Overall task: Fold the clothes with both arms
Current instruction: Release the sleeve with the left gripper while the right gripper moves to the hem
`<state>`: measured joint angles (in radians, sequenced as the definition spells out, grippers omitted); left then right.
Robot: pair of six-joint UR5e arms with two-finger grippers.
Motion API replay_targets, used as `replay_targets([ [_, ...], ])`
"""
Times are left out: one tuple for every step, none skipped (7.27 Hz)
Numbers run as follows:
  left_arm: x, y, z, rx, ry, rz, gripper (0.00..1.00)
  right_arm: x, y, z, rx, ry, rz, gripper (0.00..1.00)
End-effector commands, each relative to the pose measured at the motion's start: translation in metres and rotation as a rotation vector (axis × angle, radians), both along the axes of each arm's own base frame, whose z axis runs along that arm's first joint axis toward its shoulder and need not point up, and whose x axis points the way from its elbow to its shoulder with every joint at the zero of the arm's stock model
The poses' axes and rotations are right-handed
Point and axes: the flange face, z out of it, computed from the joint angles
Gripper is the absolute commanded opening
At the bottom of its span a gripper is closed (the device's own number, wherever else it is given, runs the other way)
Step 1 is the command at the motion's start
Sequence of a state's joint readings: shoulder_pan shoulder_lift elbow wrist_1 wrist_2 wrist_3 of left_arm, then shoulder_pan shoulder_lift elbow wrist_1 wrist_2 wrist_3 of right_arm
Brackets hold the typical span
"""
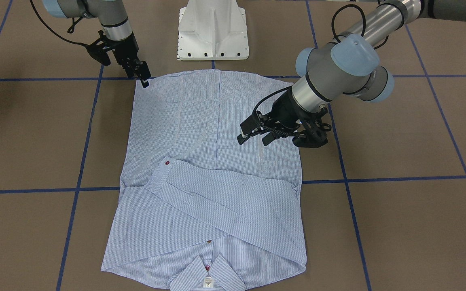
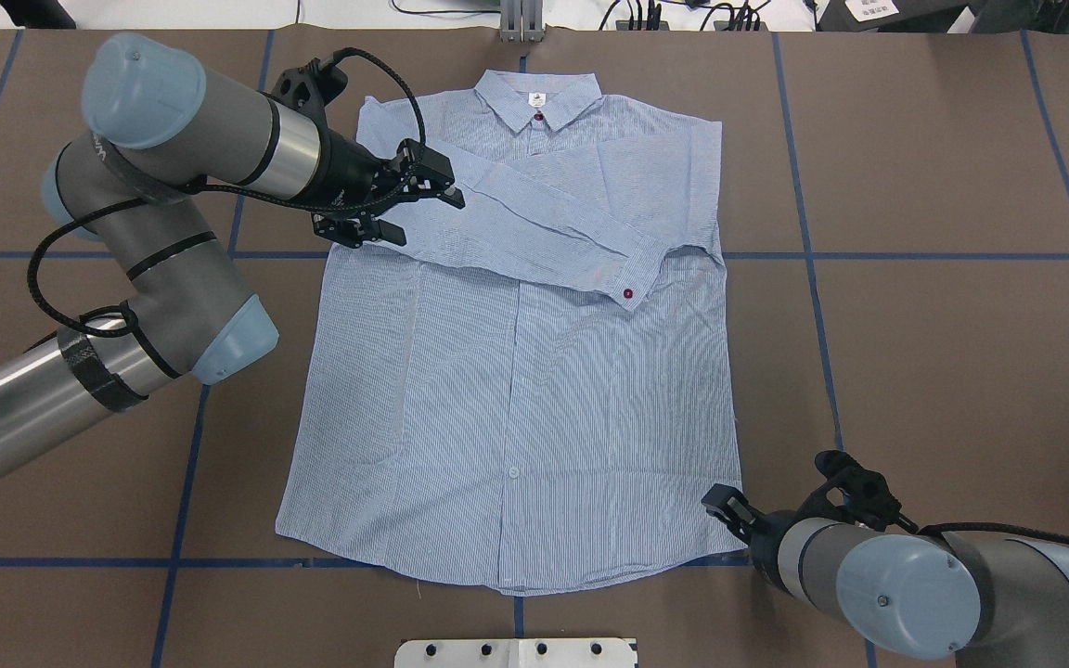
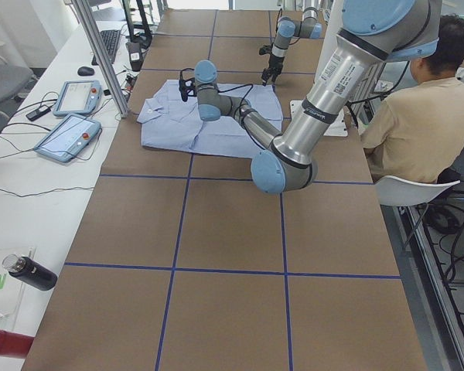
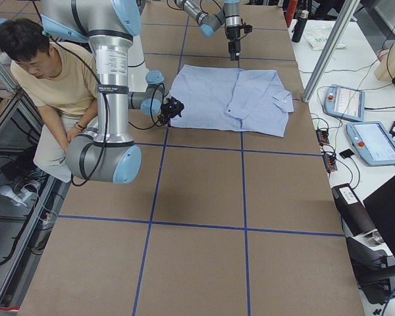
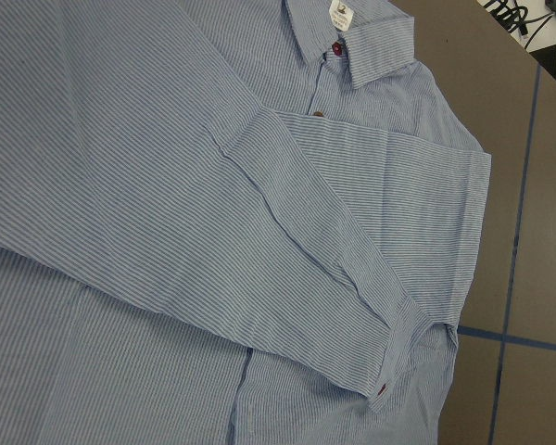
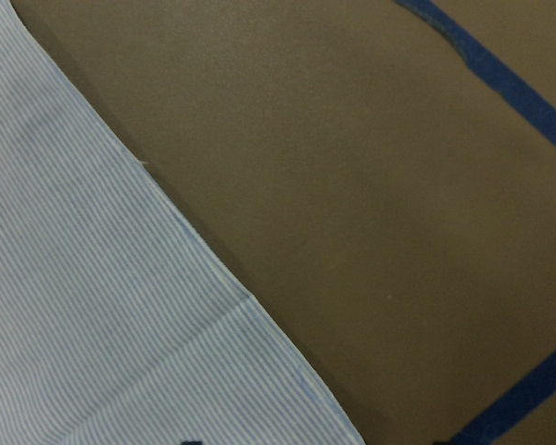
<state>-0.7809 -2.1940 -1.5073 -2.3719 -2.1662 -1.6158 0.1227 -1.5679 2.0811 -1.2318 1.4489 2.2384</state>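
On the desk (image 2: 961,325) the shirt (image 2: 534,417) lies flat, long axis from hem by the robot to collar (image 2: 537,97) at the far side. The left tool (image 2: 418,215) hovers over its folded sleeve (image 2: 544,232), jaws spread, empty. The right tool (image 2: 727,506) meets the hem corner; it does not grip yet.

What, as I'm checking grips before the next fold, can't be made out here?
Right gripper: can be made out; open, not yet shut on the shirt corner.
Tag text: too small in every view.
Collar: cut by the front view's bottom edge.
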Motion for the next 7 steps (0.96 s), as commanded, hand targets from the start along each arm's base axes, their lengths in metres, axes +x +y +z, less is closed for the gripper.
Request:
replay_targets([
  [-0.0002, 0.0003, 0.0009, 0.0, 0.0, 0.0, 0.91, -0.0035, 0.0046, 0.0048, -0.001, 0.01, -0.008, 0.81],
  [-0.0001, 0.0002, 0.0011, -0.001, -0.001, 0.0, 0.91, -0.0048, 0.0053, 0.0053, -0.002, 0.01, -0.011, 0.79],
  [-0.0002, 0.0003, 0.0009, 0.0, 0.0, 0.0, 0.91, -0.0066, 0.0053, 0.0096, -0.005, 0.017, -0.011, 0.78],
  [0.0001, 0.0001, 0.0016, -0.001, -0.001, 0.002, 0.91, -0.0063, 0.0055, 0.0103, -0.006, 0.018, -0.012, 0.75],
  [0.0001, -0.0001, 0.0018, 0.001, 0.001, 0.0, 0.91, -0.0067, 0.006, 0.0094, -0.009, 0.015, -0.017, 0.57],
  [0.0001, 0.0, 0.0016, 0.003, 0.002, 0.0, 0.91, -0.005, 0.0057, 0.0058, -0.01, 0.007, -0.016, 0.24],
  [0.0001, 0.0, 0.0016, 0.003, 0.002, 0.0, 0.91, -0.0038, 0.0058, 0.0043, -0.009, 0.004, -0.016, 0.0],
])
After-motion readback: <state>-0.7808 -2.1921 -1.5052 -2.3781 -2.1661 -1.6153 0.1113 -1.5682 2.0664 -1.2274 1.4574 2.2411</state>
